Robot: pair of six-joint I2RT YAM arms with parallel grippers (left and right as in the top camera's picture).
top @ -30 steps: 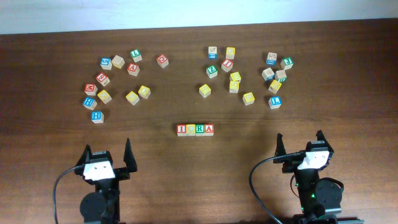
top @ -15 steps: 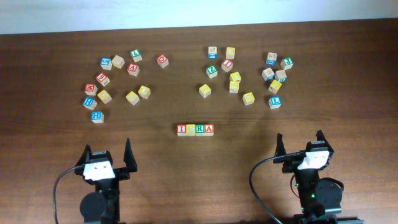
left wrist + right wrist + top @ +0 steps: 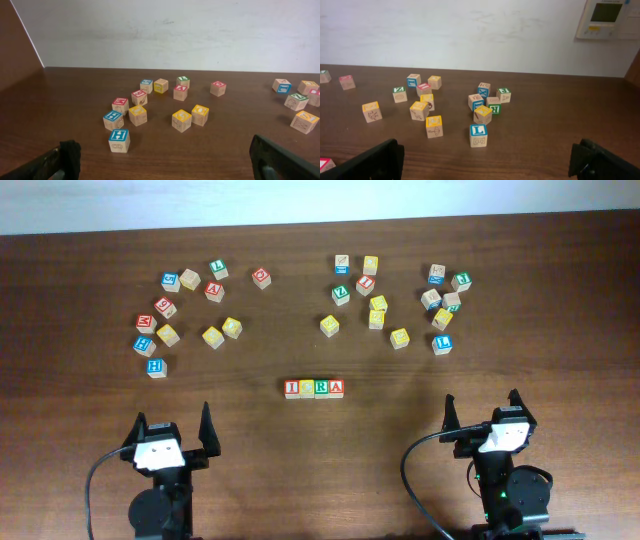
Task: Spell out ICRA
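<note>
Wooden row reads ICRA: red I (image 3: 292, 388), yellow C (image 3: 307, 388), green R (image 3: 321, 388), red A (image 3: 336, 388) touching at table (image 3: 320, 465) centre; spelling looks finished. Near front edge, left gripper (image 3: 172, 418), right gripper (image 3: 481, 400) hang, jaws spread, empty. Next: only alignment check.

Counted 30 wooden cubes (image 3: 261, 277) on the table (image 3: 80, 410): 4 in the ICRA row (image 3: 314, 388), 26 loose, so 12 in the left bunch (image 3: 212, 336), 8 in the middle bunch (image 3: 376, 319), 6 in the right bunch (image 3: 442, 343). Plus 2 arms: left pincer (image 3: 172, 420), right pincer (image 3: 481, 402)
</note>
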